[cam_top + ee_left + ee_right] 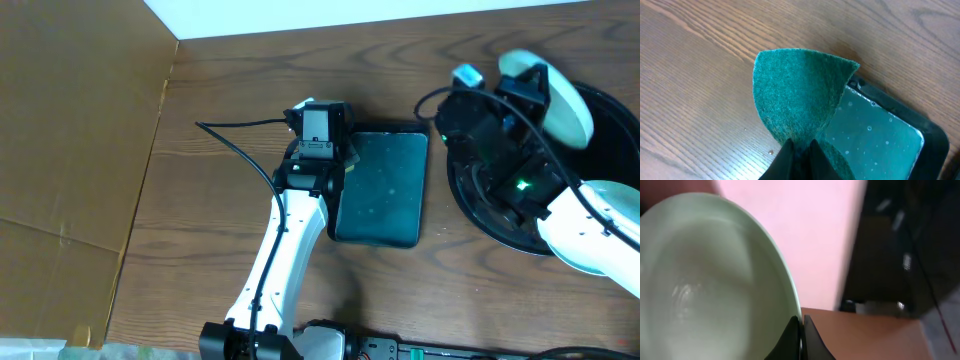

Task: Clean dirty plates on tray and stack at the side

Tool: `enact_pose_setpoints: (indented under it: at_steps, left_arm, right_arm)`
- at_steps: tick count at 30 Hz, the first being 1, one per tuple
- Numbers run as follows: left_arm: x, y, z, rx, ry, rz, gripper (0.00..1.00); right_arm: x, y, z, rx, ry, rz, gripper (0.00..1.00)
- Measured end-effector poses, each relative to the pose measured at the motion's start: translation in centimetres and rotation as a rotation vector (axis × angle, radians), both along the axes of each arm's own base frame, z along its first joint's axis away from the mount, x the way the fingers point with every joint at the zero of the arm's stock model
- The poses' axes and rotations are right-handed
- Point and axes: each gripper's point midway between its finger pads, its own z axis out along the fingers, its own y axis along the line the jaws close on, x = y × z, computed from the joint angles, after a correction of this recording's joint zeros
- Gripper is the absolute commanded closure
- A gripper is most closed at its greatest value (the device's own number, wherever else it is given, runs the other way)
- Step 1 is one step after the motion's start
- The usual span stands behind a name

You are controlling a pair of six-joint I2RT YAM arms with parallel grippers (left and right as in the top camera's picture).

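Observation:
My right gripper is shut on the rim of a pale-aqua plate and holds it tilted above the far side of the round black tray. In the right wrist view the fingers pinch the plate's edge; its inside looks pale with faint marks. A second plate lies on the tray, partly hidden by the right arm. My left gripper is shut on a teal scouring pad, held upright by the fingertips just above the table.
A smaller rectangular dark tray with wet droplets lies between the arms, right beside my left gripper; it also shows in the left wrist view. A cardboard sheet covers the table's left side. A black cable runs along the left arm.

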Motion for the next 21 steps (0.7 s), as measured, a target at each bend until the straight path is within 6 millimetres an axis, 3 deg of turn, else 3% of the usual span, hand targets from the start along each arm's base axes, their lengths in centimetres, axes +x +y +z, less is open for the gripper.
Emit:
enact_pose_setpoints:
  at_steps: [3,5,7,11,14,16,21]
  left_arm:
    - [0.0,0.0,0.0,-0.001,0.0,0.002,0.93]
    - [0.0,0.0,0.0,-0.001,0.001,0.002,0.93]
    - [0.0,0.0,0.0,-0.001,0.001,0.002,0.93]
    - [0.0,0.0,0.0,-0.001,0.001,0.002,0.93]
    - [0.0,0.0,0.0,-0.001,0.0,0.002,0.93]
    - [0.0,0.0,0.0,-0.001,0.0,0.002,0.93]
    - [0.0,0.0,0.0,-0.001,0.001,0.002,0.93]
  right_arm:
    - [-0.3,-0.5,-2.9,0.05,0.103,0.02,0.99]
    - [0.1,-1.2,-3.5,0.099,0.113,0.005,0.99]
    - [1.0,-2.1,-2.5,0.141,0.044,-0.037,0.99]
    - [2.2,-3.3,2.0,0.226,-0.181,-0.131,0.99]
    - [2.3,-4.3,2.9,0.243,-0.217,-0.163,0.99]
    - [2.4,-5.0,1.3,0.212,-0.124,-0.146,0.99]
    - [1.8,-6.6,-6.4,0.261,0.232,-0.078,0.99]
